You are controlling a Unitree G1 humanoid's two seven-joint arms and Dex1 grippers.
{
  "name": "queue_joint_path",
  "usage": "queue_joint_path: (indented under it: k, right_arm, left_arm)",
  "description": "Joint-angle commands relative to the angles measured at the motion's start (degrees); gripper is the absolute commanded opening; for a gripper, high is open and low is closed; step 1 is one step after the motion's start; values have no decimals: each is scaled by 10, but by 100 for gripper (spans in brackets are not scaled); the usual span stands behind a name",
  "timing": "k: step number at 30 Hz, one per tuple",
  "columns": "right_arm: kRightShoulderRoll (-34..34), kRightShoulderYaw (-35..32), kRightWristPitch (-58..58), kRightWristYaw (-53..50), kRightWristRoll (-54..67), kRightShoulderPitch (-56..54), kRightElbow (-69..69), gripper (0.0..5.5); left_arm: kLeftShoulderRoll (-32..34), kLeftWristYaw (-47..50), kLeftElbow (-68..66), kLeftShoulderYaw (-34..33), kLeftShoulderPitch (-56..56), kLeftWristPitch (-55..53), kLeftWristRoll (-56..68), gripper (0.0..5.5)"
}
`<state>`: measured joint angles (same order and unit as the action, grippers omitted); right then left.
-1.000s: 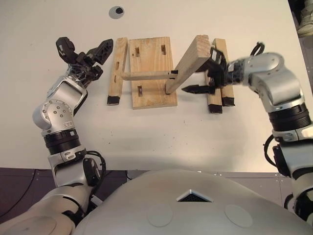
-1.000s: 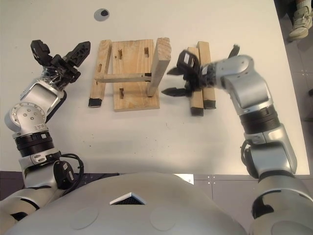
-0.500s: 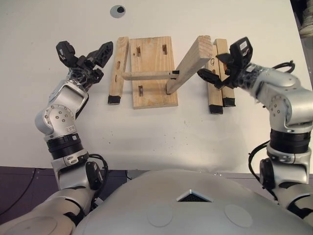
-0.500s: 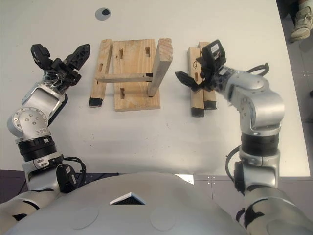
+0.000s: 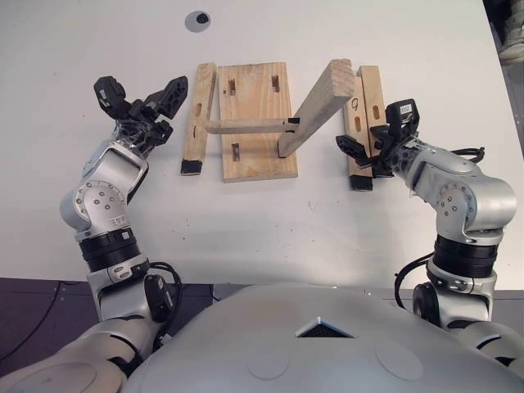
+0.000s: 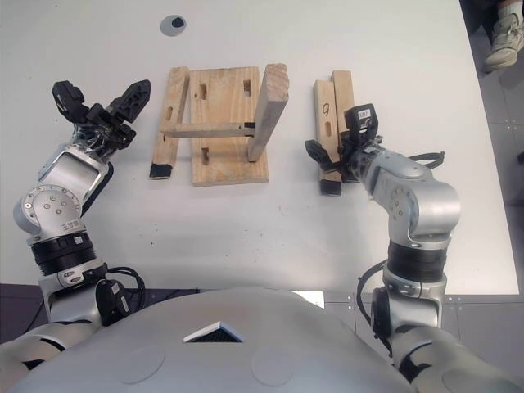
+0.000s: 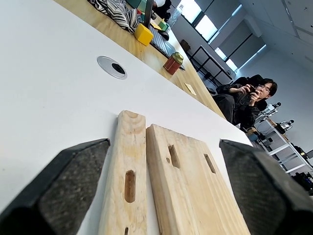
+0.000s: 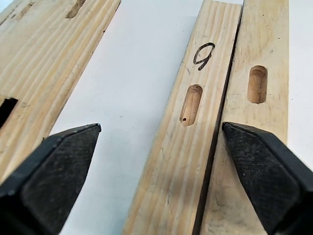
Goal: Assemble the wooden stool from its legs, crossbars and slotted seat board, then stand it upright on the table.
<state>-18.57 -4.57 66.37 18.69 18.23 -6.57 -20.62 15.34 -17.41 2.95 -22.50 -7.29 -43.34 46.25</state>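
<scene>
The slotted seat board (image 5: pixel 255 123) lies flat on the white table. A leg (image 5: pixel 198 119) rests along its left edge. A thin crossbar (image 5: pixel 246 126) juts out in the air over that leg from a second leg (image 5: pixel 318 105) that stands tilted on the board's right side. Two more legs (image 5: pixel 366 106) lie side by side to the right. My right gripper (image 5: pixel 370 131) is open over their near ends; up close its fingers (image 8: pixel 54 171) straddle the leg marked with a digit (image 8: pixel 181 147). My left gripper (image 5: pixel 139 90) is open just left of the left leg (image 7: pixel 128 176).
A round grommet hole (image 5: pixel 196 20) sits in the table beyond the board. The near half of the table (image 5: pixel 270 229) is bare up to the front edge. Other tables with clutter stand far behind in the left wrist view.
My right gripper has drawn away from the tilted leg, moving right and nearer to hover over the two lying legs. The left gripper has barely shifted. The wooden parts stay put.
</scene>
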Motion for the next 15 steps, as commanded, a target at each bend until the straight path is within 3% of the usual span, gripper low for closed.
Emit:
queue_joint_path:
  k: [1,9,15]
  right_arm:
    - [5,9,12,-7,2,2,21,458]
    - [-32,58,-19,-5,-25,-13,39,458]
    - [-49,55,-40,-12,-45,-18,77,458]
  left_arm:
    - [-1,8,5,-1,1,0,-3,413]
    - [-5,12,7,-1,5,3,-4,413]
    - [-4,10,-1,2,3,5,-7,413]
